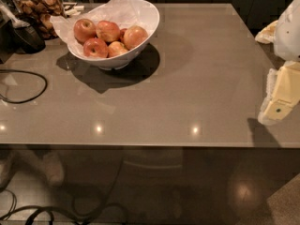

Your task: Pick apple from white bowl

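Seen at the right edge: the pincer (277, 108), pale yellow and white, hanging over the right border of the bench (187, 78), with a white part of the arm (289, 29) above it. Spread or pressed together: fully spread. Well apart from the fruit, with a wide stretch of grey-brown bench top between.

Left of centre on the bench, near the back edge: the white bowl (149, 18), glossy, with a slanted rim, lined with crinkled white paper (117, 9) sticking out over the rim. Inside, at the right end of the heap: the apple (135, 35), large, orange-yellow with a red blush, leaning on its neighbours. Beside it, other apples (85, 29) (one mostly hidden in the middle), with a redder one at the front left.

At the back left corner: a jar (40, 6) with brown snacks inside, and a black object (26, 37) in front of it. Further forward on the left, a black cable (28, 86) curving over the bench top. Near the arm, at the back right, a crumpled yellowish thing (266, 32), unclear what. Below the front of the bench, more cables (56, 212) on the dim floor.
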